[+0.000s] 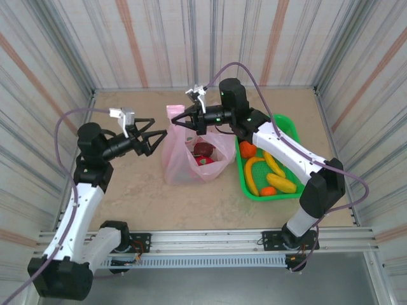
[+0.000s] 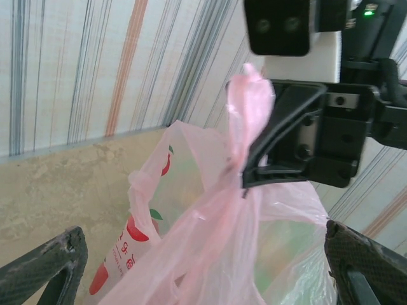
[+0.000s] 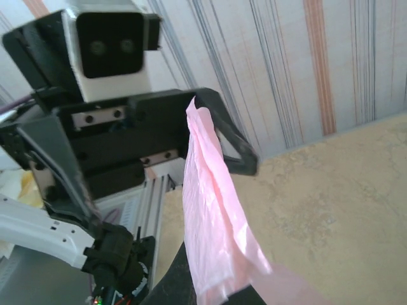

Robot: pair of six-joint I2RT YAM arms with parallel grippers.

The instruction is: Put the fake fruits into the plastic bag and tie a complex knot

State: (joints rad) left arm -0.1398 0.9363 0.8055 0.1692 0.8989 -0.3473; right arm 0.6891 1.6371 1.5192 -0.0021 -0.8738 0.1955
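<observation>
Top external: right tool (image 1: 183, 119) is pinched on a handle (image 1: 173, 112) of the plastic bag (image 1: 181, 164), holding it taut, probably so the wide-open left tool (image 1: 156, 141) can take it for tying. Bag stands on table (image 1: 140, 197) beside green basket (image 1: 289, 130), red fruits (image 1: 203, 151) inside.

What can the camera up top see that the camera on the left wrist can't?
The top view takes in the green basket with bananas and orange balls, plus red pieces inside the plastic bag. The left wrist view gives the close-up: the red peach print, and the handle pinched at the tips of the right gripper. Both share the plastic bag and the right gripper.
</observation>
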